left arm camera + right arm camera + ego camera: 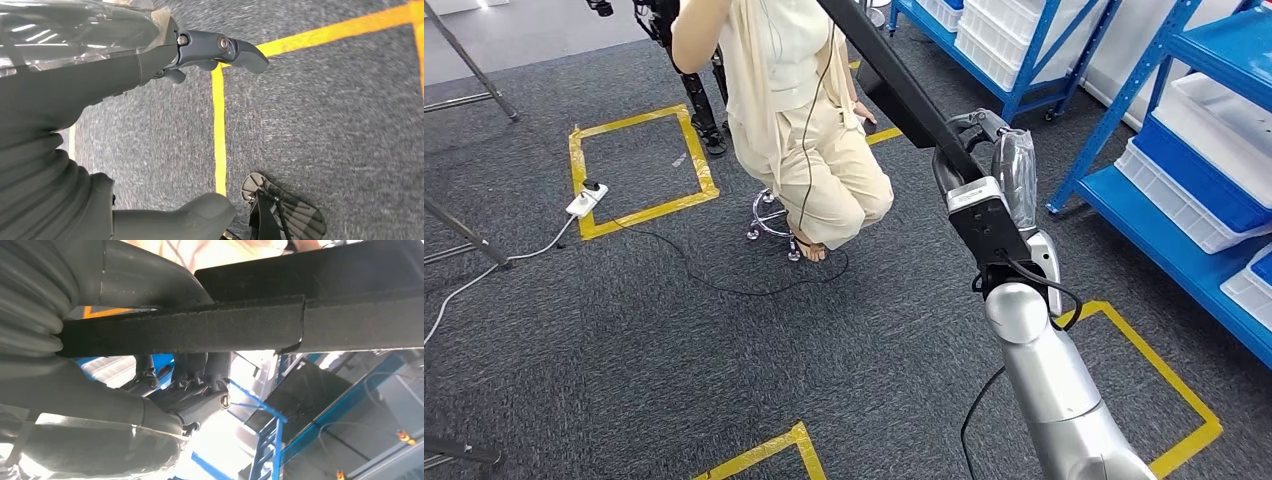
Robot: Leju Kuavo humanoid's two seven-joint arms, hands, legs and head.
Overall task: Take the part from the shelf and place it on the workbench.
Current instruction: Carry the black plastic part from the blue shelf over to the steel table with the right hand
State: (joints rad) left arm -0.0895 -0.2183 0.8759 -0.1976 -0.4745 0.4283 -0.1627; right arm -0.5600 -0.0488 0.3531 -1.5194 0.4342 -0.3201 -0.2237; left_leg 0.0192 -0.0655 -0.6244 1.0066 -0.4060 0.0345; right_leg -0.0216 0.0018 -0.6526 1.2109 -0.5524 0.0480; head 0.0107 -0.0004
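R robot hand (984, 150) grips long black part (894, 80); seated person (794, 120) just beside it. Blue shelf (1124, 190) w/ white bins (1184, 195). L robot hand (150, 55): open, empty.

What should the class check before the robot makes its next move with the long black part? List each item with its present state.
1. Grip: the right hand holds the long black part. Ok.
2. Clearance ahead: a seated person is close beside the part's far end. Not ok.
3. Clear of the blue shelf: the part is apart from it. Ok.
4. Left hand free: it holds nothing, over the carpet. Ok.
5. Where the workbench stands: cannot tell.
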